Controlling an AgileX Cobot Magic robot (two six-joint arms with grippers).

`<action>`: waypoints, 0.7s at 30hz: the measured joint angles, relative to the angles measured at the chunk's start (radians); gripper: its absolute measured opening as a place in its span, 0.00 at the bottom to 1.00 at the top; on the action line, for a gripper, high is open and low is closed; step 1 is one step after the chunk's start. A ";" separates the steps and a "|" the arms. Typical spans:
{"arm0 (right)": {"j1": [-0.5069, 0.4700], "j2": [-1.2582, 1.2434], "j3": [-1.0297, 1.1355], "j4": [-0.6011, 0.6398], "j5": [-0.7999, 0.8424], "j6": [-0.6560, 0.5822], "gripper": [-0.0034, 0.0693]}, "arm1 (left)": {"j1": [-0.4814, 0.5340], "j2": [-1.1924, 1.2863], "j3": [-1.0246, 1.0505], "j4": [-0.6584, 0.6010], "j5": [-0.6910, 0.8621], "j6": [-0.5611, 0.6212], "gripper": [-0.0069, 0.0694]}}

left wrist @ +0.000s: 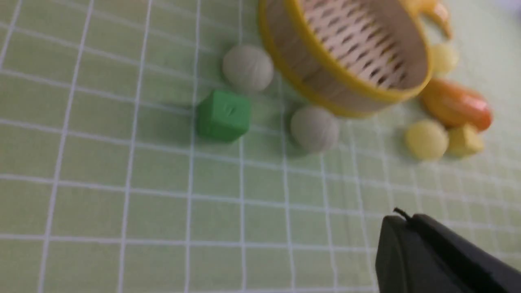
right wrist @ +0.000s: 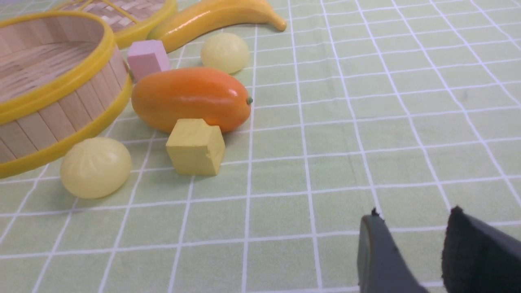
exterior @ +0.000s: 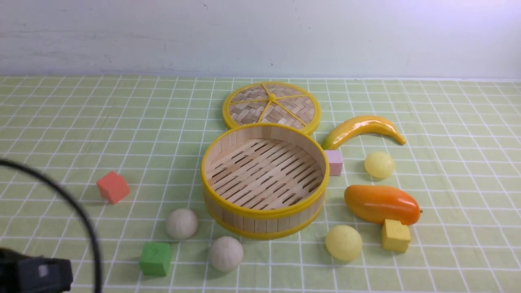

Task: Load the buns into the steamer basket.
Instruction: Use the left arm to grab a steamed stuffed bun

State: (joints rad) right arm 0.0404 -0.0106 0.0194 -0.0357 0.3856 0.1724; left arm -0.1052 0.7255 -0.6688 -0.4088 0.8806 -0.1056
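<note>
Steamer basket (exterior: pixel 264 223) at centre of worktop (exterior: pixel 81 122). Its back wall hides the near edge of the woven lid (exterior: pixel 271 106). L-wrist view is blurred and the basket is cut off there. Round bamboo w/ upright slats, yellow rims, slatted floor. All four buns lie outside it. One off-white bun (exterior: pixel 182 223), faintly ridged, sits at its front-left, another off-white bun (exterior: pixel 226 253) nearer the camera, green cube (exterior: pixel 155 258) by both. To the right, one pale yellow bun (exterior: pixel 344 242) in front, the other yellow bun (exterior: pixel 379 165) further back near a pink cube (exterior: pixel 335 162), a mango (exterior: pixel 380 203) between them. Left pincer (left wrist: pixel 407 228): shut. The arm is a dark block cropped at the front view's lower-left corner. Right pincer (right wrist: pixel 413 215): fingers spread, nothing between them, low over bare cloth.
</note>
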 joint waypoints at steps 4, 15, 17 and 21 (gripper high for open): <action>0.000 0.000 0.000 0.000 0.000 0.000 0.38 | 0.000 0.341 -0.129 0.018 -0.002 0.145 0.07; 0.000 0.000 0.000 0.000 0.000 0.000 0.38 | -0.225 0.801 -0.438 0.206 -0.013 0.124 0.07; 0.000 0.000 0.000 0.000 0.000 0.000 0.38 | -0.231 0.860 -0.468 0.284 -0.038 0.077 0.07; 0.000 0.000 0.000 0.000 0.000 0.000 0.38 | -0.230 0.926 -0.484 0.319 -0.082 0.075 0.08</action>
State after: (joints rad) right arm 0.0404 -0.0106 0.0194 -0.0357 0.3856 0.1724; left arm -0.3356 1.6519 -1.1524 -0.0895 0.7990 -0.0309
